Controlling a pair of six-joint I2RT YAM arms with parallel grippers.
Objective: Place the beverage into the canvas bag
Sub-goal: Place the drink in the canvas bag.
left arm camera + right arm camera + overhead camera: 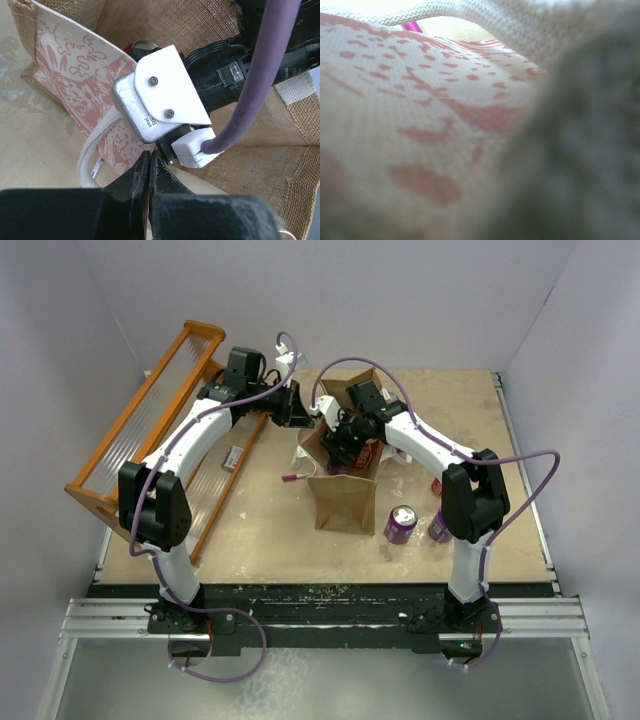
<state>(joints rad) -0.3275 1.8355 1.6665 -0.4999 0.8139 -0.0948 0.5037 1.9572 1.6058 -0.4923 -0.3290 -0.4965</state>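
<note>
Though sunk inside tall tan-brown canvas bag (345, 502) with white loop handles (95, 150), cannot tell spread of right gripper. Sees left gripper (150, 166) pinched closed at rim.

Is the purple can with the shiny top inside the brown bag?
No, the purple can stands upright on the table, just outside the canvas bag.

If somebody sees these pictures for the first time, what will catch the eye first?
Both arms meet over the canvas bag standing in the middle: the right tool reaches into its mouth, while the left tool, shut, sits at its rim. A purple can stands upright right of the bag, and an orange slatted rack lies along the left side.
</note>
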